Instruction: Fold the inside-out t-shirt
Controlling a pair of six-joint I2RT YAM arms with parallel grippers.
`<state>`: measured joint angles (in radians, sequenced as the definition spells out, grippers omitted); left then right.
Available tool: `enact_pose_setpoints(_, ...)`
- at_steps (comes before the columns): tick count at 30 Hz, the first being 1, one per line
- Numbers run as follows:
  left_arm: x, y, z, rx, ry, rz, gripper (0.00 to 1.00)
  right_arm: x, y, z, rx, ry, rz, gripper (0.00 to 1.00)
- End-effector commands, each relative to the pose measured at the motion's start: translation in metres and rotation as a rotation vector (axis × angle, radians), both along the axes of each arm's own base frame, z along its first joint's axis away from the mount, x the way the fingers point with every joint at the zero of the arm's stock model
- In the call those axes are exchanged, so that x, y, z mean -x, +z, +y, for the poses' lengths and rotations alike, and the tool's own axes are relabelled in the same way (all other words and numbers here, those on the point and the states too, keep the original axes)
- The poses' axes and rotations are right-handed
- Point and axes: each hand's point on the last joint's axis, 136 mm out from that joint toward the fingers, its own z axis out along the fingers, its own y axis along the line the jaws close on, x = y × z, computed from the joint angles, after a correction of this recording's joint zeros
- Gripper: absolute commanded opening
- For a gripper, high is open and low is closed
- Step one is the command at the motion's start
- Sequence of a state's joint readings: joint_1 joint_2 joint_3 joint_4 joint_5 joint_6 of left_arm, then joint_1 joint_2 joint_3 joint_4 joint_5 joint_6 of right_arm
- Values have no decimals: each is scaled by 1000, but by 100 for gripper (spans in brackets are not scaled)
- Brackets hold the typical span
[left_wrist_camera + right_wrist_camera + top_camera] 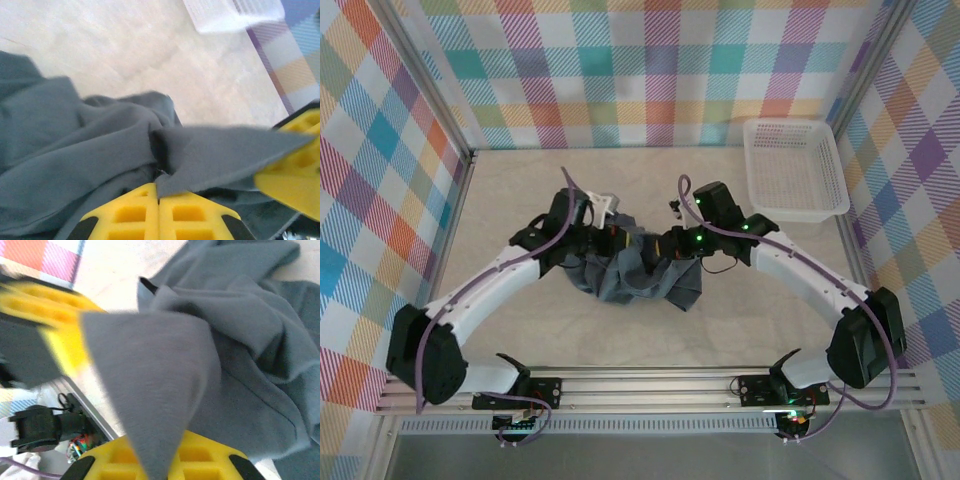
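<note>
You get bright, even light, faint shadows. Far ahead of the left gripper, the basket smears out of focus.

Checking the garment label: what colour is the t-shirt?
The t-shirt is plain slate-grey; clearest from the right wrist.

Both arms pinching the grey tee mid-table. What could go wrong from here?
1. The left fingers and right fingers pinch one small flap of the crumpled dark slate-grey fabric t-shirt close together; they could bump, or the thin fold could slip out when pulled apart.
2. The rest lies bunched in overlapping folds, so lifting may drag a tangled lump instead of spreading it.
</note>
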<state>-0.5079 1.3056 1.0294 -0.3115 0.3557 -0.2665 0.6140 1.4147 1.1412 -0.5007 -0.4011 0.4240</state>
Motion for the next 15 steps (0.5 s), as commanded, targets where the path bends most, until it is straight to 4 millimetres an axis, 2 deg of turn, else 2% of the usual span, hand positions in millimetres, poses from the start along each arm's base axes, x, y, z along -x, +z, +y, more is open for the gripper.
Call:
enact_pose_setpoints(1,-14,2,56,-78,250,-10,0,14,-20,-2,95,97,13,21)
enact_pose_setpoints(4,-18,-24,84,-123,374,76,0,15,6,10,-16,120,-26,42)
enact_pose_setpoints(6,-19,-36,87,-126,395,113,0,11,24,10,-60,100,-108,48)
enact_pose_setpoints(8,-22,-43,88,-131,413,134,0,8,33,5,-80,84,-204,51)
enact_pose_setpoints(10,-26,-55,95,-162,456,160,0,7,33,-3,-75,66,-297,52)
enact_pose_setpoints(12,-29,-65,103,-199,500,187,0,10,23,-9,-32,74,-387,52)
enact_pose_setpoints(14,-31,-74,110,-218,528,210,1,15,11,-9,37,114,-499,51)
enact_pose_setpoints(15,-32,-76,112,-220,536,215,5,21,5,-5,84,158,-574,51)
